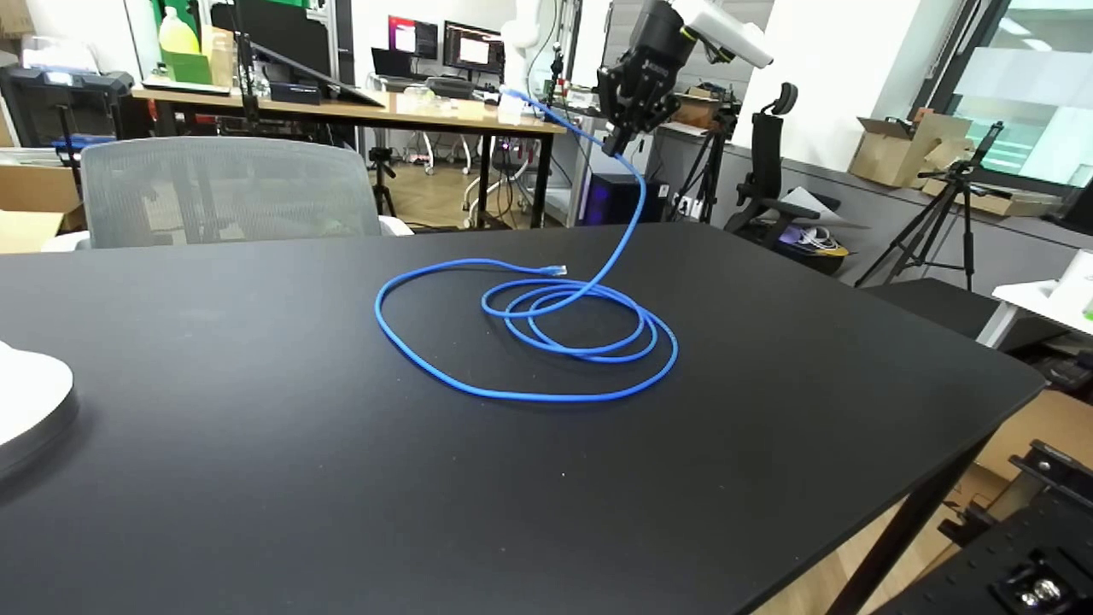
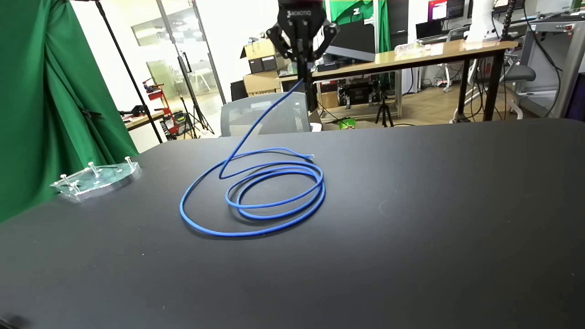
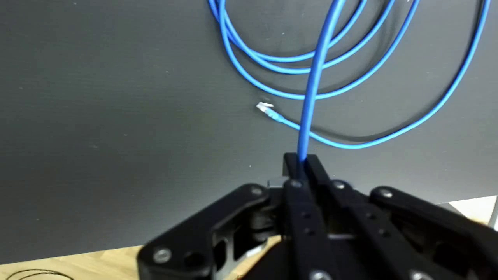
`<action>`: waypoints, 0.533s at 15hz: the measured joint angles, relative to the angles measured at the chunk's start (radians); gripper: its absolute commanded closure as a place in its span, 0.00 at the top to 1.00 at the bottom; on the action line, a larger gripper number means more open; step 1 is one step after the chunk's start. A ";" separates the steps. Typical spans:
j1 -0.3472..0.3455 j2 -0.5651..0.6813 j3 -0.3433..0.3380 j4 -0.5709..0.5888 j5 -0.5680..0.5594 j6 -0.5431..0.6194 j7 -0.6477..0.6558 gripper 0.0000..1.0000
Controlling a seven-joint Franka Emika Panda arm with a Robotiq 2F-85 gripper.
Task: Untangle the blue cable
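Observation:
The blue cable (image 1: 529, 396) lies in overlapping loops on the black table (image 1: 341, 512), also in an exterior view (image 2: 228, 234). One plug (image 1: 558, 271) rests near the far side of the loops; it shows in the wrist view (image 3: 268, 109) too. My gripper (image 1: 616, 143) is shut on the cable high above the table's far edge, also in an exterior view (image 2: 305, 75). In the wrist view, the cable (image 3: 311, 93) runs from between the fingertips (image 3: 301, 159) down to the loops. A free length sticks out past the fingers; its end plug is not clear.
A clear plate with upright screws (image 2: 98, 180) stands near the table's side. A white round object (image 1: 30, 393) shows at a picture edge. A grey mesh chair (image 1: 230, 188) stands behind the far edge. A dark metal frame (image 1: 1008, 547) stands beside the table.

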 measured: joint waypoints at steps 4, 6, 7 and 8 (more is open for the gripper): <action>-0.046 0.037 -0.033 0.047 0.000 -0.006 0.000 0.02; -0.070 0.044 -0.051 0.057 0.000 -0.005 0.002 0.02; -0.085 0.043 -0.062 0.059 0.001 -0.003 0.004 0.02; -0.100 0.042 -0.074 0.060 0.004 0.002 0.008 0.02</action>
